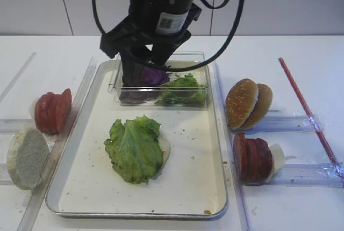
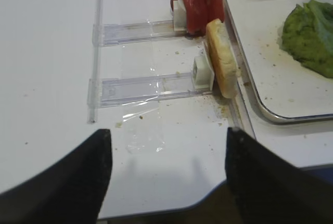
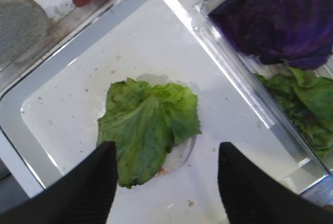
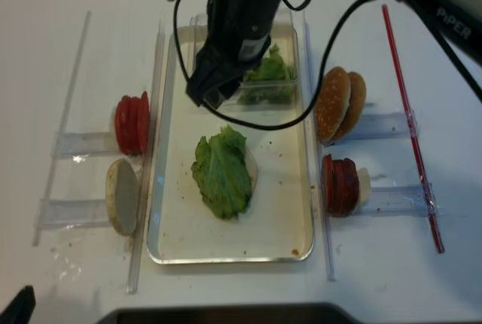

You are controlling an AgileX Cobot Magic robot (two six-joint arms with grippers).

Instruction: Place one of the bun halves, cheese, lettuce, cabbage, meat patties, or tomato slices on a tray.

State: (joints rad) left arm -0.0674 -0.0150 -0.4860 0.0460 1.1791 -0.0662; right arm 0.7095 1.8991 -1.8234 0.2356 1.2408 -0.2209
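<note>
Purple cabbage [image 1: 148, 78] in the clear box [image 1: 200, 99] at upper centre of the tray [image 1: 212, 150], lettuce [image 1: 134, 148] already laid mid-tray, right gripper [image 3: 166, 179] with jaws apart and empty (left gripper [image 2: 166, 174] likewise, idle at lower left), probably next withdrawing from the tray.

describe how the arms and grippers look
The right arm is glossy black, with a white QR sticker and looping black cables; white PiPER lettering shows in the realsense view. Each wrist view shows two matte black, wedge-shaped fingers.
</note>
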